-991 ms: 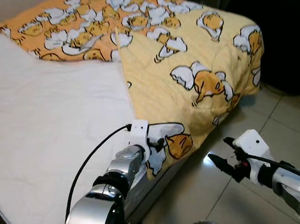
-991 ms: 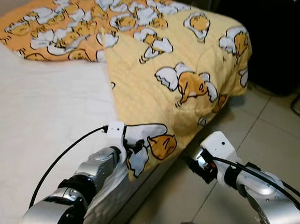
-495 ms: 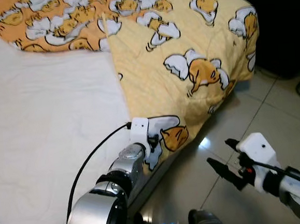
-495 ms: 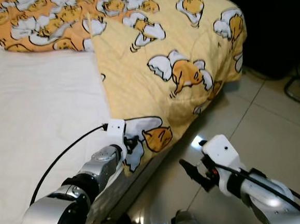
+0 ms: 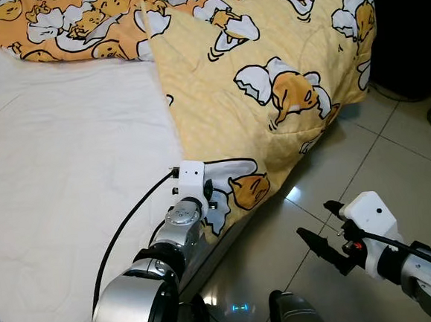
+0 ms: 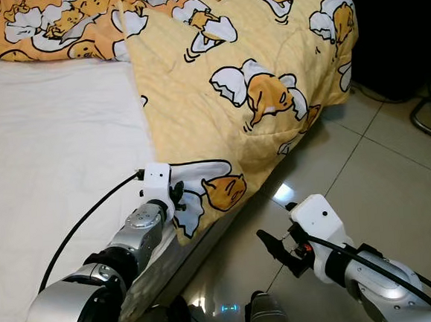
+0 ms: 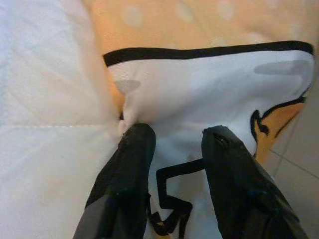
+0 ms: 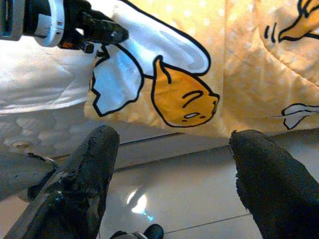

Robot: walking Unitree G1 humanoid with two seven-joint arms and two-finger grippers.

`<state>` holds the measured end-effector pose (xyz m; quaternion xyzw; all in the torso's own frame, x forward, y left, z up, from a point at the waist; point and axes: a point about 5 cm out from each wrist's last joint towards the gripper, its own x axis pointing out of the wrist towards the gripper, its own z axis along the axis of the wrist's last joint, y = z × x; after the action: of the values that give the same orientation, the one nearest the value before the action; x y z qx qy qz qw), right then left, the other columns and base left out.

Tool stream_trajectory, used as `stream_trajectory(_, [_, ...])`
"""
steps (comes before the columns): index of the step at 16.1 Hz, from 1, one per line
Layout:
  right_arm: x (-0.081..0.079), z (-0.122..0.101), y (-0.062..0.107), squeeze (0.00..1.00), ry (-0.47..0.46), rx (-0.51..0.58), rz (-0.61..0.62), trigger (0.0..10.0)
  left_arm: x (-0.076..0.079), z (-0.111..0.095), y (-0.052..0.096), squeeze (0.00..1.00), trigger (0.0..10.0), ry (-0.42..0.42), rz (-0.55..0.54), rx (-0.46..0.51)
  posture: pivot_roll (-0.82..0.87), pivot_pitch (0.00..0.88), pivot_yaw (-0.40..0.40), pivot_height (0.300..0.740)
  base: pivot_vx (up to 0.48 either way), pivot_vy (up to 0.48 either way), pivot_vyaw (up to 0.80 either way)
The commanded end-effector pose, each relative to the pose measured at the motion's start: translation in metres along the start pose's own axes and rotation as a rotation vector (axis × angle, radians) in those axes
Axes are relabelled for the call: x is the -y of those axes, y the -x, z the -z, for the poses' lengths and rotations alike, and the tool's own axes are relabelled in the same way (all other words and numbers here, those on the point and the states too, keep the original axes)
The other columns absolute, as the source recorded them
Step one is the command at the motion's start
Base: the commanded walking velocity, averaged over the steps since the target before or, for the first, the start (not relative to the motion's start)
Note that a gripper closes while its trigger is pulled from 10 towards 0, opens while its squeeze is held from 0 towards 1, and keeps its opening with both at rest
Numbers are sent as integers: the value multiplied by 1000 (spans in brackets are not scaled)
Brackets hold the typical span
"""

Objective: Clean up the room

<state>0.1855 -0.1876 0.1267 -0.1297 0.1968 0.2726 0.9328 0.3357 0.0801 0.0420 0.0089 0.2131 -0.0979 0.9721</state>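
Observation:
A yellow blanket [image 5: 268,75] printed with egg cartoon figures covers the far half of the bed and hangs over its side. My left gripper [image 5: 214,200] is at the blanket's near corner by the bed's edge. In the left wrist view its two fingers [image 7: 127,169] stand apart over the white print of that corner, and the gripper [image 7: 177,137] is open over it. My right gripper [image 5: 316,222] hovers over the floor beside the bed, open with nothing in it. The right wrist view has its fingers [image 8: 92,164] spread wide, facing the hanging blanket corner [image 8: 179,94].
A bare white mattress sheet [image 5: 66,165] fills the near half of the bed. Glossy tiled floor [image 5: 402,154] lies to the right. A dark bulky object [image 5: 414,33] stands at the far right. My foot [image 5: 295,320] is near the bed's base.
The whole view has shifted, so the bed sits higher in the picture. My left gripper stays on the blanket corner. The right gripper stays open over the floor.

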Motion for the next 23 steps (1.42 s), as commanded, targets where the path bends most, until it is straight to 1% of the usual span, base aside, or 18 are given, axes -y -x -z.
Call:
stream_trajectory(1, [-5,-1,1,0,-12,2,-15,10000,3,3,1,0,6784,6,30,-11,-370,243,89,740,0,0,0])
stream_trajectory(2, [-5,-1,1,0,-11,2,-17,10000,3,6,1,0,10000,5,11,-22,-374,242,87,740,0,0,0])
stream_trajectory(4, [-4,-1,2,0,-10,0,-16,10000,-1,5,1,0,10000,6,-43,-15,-374,243,88,740,0,0,0])
stream_trajectory(5, [-3,-1,3,0,-9,-1,-13,10000,-5,1,1,1000,10000,13,-75,19,-373,242,90,740,0,0,0])
stream_trajectory(7, [-3,-1,4,0,-12,-2,-11,10000,-6,-10,2,1000,10000,3,-81,125,-369,241,91,740,0,0,0])
stream_trajectory(9, [-5,0,3,0,-14,-2,-15,10000,-6,-10,2,1000,10000,-17,-81,140,-368,241,90,740,0,0,0])
stream_trajectory(10, [-6,0,1,0,-15,-2,-20,10000,-5,-7,3,1000,10000,3,-72,124,-369,240,88,740,0,0,0])
stream_trajectory(11, [-7,-1,1,0,-15,-1,-24,10000,-5,-5,3,1000,10000,-13,-65,116,-369,240,87,740,0,0,0])
stream_trajectory(12, [-7,-2,0,0,-13,0,-29,10000,-2,2,3,1000,10000,6,-32,67,-369,242,86,740,0,0,0])
stream_trajectory(13, [-7,-2,0,0,-12,0,-30,10000,-1,4,3,1000,10000,-1,-20,56,-372,244,87,740,0,0,0])
stream_trajectory(15, [-5,-4,0,0,-10,2,-28,10000,2,15,4,1000,10000,114,16,-29,-381,242,88,740,0,0,0])
stream_trajectory(16, [-4,-4,0,0,-10,2,-27,10000,3,15,4,1000,10000,114,24,-31,-382,243,89,740,0,0,0])
stream_trajectory(17, [-4,-4,0,0,-10,2,-27,10000,5,15,3,384,10000,99,45,-29,-382,243,89,740,0,0,0])
stream_trajectory(18, [-4,-4,0,0,-10,3,-26,10000,5,14,3,0,10000,93,47,-27,-382,244,89,740,0,0,0])
stream_trajectory(19, [-4,-5,1,0,-10,3,-27,10000,6,14,3,0,4902,96,50,-27,-382,245,90,740,0,0,0])
stream_trajectory(20, [-4,-4,1,0,-9,2,-28,10000,5,13,3,0,3333,92,51,-27,-382,245,90,740,0,0,0])
stream_trajectory(21, [-4,-5,0,0,-9,3,-29,10000,5,13,3,0,0,88,56,-28,-384,244,90,740,0,0,0])
stream_trajectory(23, [-4,-5,0,0,-10,4,-30,10000,5,13,3,0,0,90,57,-27,-383,244,89,740,0,0,0])
